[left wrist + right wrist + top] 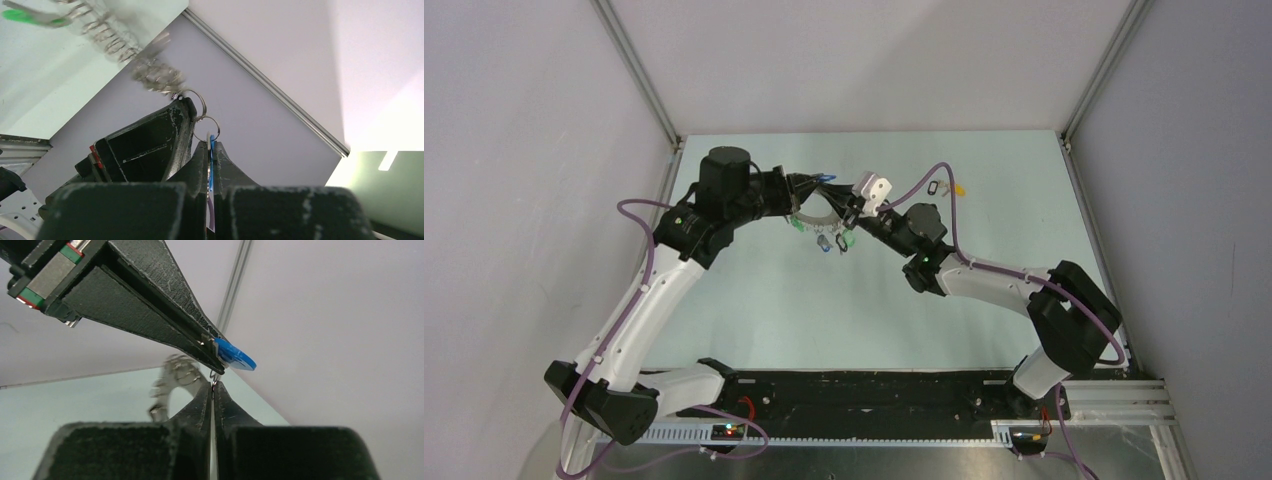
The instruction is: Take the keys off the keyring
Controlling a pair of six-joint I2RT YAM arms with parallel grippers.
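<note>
Two pincers meet just beside the keyring [121, 49], which hangs in the air above the table [824, 330]. Your left pincer [208, 146] is clamped on the blue key [236, 358], with the blue head sticking out past its tips. From that key, two small wire rings [206, 119] link up to the keyring's coiled, chain-like rim. Your right pincer [213, 388] has its fingers pressed together, and its tips sit right at those small rings, on the side away from the keyring. Whether a ring is actually nipped between them you cannot tell from the wrist view. The two pincers are tip to tip, nearly touching. A green key [22, 16] is on the keyring's rim at the end farthest from your left pincer. In the top view, several more keys [824, 243] dangle just under the keyring. A small dark-and-yellow item [946, 187] lies on the table well apart from the keyring, to its right. It is too small to make out.
</note>
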